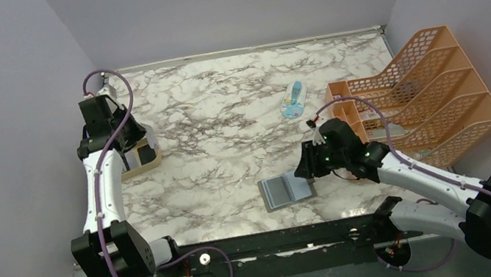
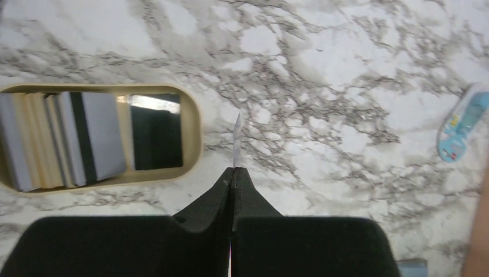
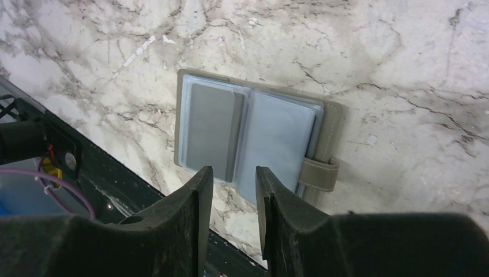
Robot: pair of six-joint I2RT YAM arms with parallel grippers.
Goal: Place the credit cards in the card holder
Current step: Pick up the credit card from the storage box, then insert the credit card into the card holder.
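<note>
Marble table (image 1: 222, 105): your left gripper (image 2: 233, 171) pinches one thin pale credit card (image 2: 236, 135) edge-on beside the tan oval tray (image 2: 195, 124). Your right gripper (image 3: 233, 173), narrowly parted, hovers over the open grey card holder (image 3: 277, 133). Print on the blue-white packet (image 1: 292, 100) is unreadable.

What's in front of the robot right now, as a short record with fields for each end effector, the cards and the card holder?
Card holder: lying open on the table, pockets up
Left end effector: shut on one credit card, edge-on to its camera
Right end effector: open, empty, at the card holder's edge
Tray: more credit cards stacked in one compartment
</note>
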